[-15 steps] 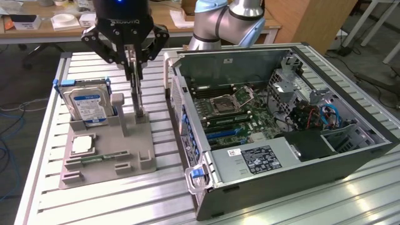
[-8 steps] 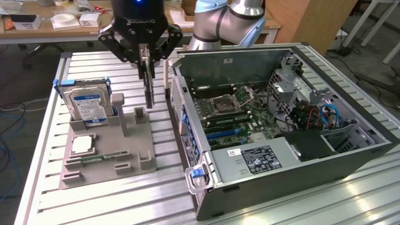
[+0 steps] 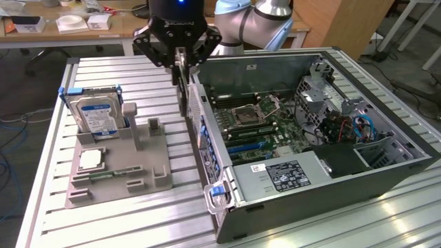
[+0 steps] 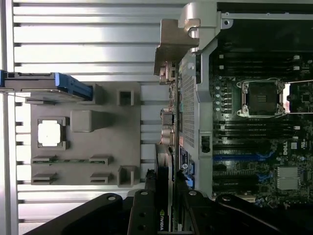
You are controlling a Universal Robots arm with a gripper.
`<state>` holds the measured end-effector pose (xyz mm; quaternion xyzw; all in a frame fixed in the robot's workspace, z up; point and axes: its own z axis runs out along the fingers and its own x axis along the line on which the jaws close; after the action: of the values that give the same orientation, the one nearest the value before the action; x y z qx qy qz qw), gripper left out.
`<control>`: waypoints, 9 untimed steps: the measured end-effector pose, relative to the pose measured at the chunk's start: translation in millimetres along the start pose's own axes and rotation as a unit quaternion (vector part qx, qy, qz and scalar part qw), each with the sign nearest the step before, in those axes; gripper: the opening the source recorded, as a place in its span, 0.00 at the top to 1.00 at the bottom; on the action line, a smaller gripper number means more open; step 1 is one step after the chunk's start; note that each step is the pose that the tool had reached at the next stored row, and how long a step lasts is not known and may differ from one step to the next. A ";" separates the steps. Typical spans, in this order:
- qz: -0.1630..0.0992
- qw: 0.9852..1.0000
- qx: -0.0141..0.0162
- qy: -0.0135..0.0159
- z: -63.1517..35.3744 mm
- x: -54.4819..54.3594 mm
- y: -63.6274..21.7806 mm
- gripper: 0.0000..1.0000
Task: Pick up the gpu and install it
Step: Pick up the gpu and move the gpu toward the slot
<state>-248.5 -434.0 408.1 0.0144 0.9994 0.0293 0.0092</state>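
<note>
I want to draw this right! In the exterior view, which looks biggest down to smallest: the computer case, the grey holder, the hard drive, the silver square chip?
1. computer case
2. grey holder
3. hard drive
4. silver square chip
None look alike in size. The hard drive stands upright and the chip lies flat.

- Arm (image 3: 258, 18): one. Silver joints with pale blue caps, bent beyond my wrist toward the exterior view's right.
- Wrist (image 3: 177, 13): black housing with a blue light lit, aimed straight down.
- Gripper (image 3: 182, 66) (image 4: 165, 188): black, two fingers. The linkages splay outward above and the tips converge below.
- Fingers (image 4: 145, 200): partly closed, my pads pressed on either face of the gpu (image 3: 184, 98), which hangs upright and edge-on beneath me.
</note>
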 end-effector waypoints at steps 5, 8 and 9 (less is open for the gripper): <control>0.000 1.000 -0.001 0.000 0.4 -20.5 0.5 0.74; 0.000 1.000 -0.001 0.000 0.6 -32.9 0.8 0.74; 0.000 1.000 -0.001 0.000 0.7 -37.0 0.9 0.74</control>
<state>-211.5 -434.1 408.1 0.0144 0.9994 0.0305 0.0092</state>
